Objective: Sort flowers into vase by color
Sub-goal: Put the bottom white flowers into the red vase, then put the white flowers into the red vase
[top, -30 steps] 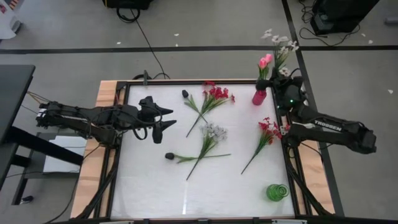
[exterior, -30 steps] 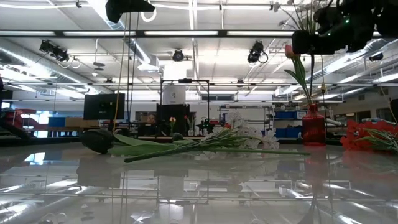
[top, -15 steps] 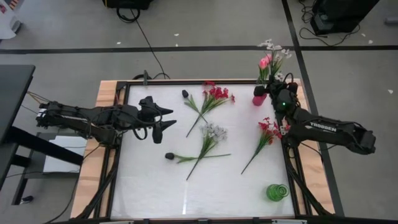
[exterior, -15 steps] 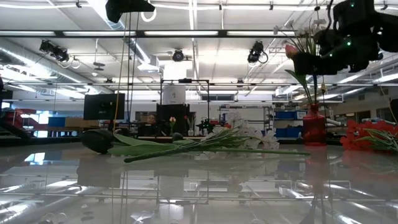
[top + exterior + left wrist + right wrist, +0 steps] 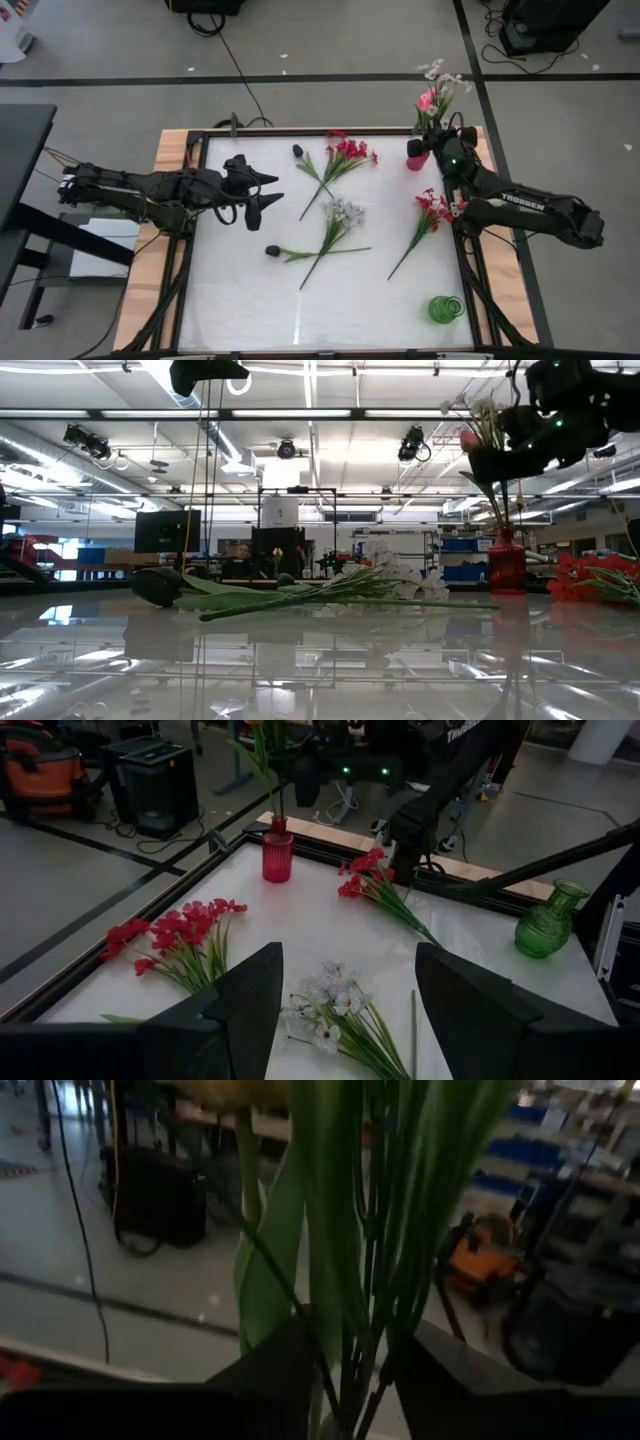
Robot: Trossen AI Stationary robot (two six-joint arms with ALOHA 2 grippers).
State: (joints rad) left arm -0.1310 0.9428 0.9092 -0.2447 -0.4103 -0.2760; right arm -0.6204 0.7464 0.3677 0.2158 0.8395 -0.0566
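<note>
At the worktop's (image 5: pixel 250 320) upper right, the right tool (image 5: pixel 437 143) hovers over the red vase (image 5: pixel 417 155), fingers parted around pink and white flower stems (image 5: pixel 345 1230), while the left tool (image 5: pixel 268 190) waits partly open, empty, at left.

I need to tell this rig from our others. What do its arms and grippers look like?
Both arms are black and jointed. The right arm carries white TROSSEN lettering and a green light near its wrist. The left arm trails thin cables. The left gripper has two dark, broad, tapering fingers.
</note>
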